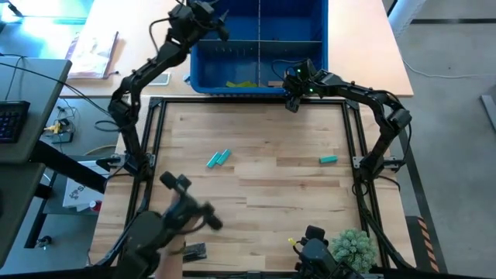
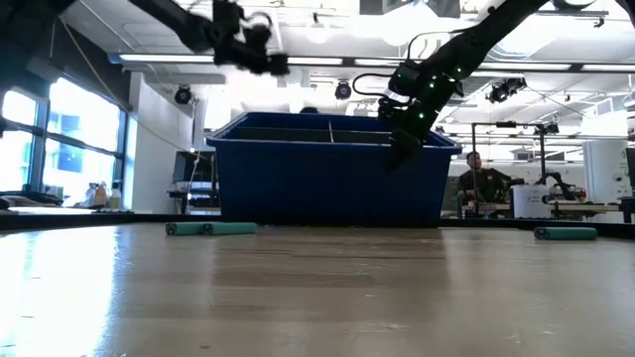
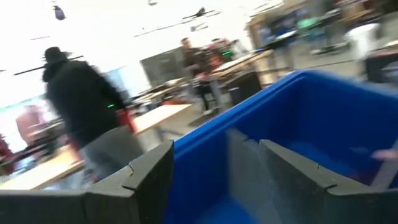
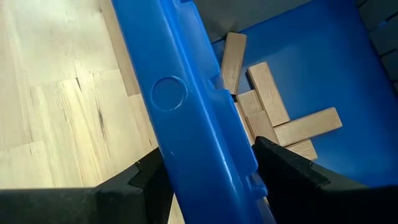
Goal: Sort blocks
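Three teal blocks remain on the desk [image 1: 256, 194]: a touching pair [image 1: 218, 159] left of centre, lying diagonally, and a single [image 1: 328, 160] to the right, roughly crosswise. Left gripper [image 1: 219, 22] is above the blue bin [image 1: 310, 23], fingers spread and empty. Right gripper [image 1: 292, 99] is at the bin's near wall [image 4: 186, 118], fingers apart, holding nothing, tan blocks [image 4: 273, 118] just beyond. The single looks like the right arm's; the pair, the left's.

blue bin [image 2: 327, 183], teal blocks [image 2: 210, 228] on table [image 2: 317, 297]
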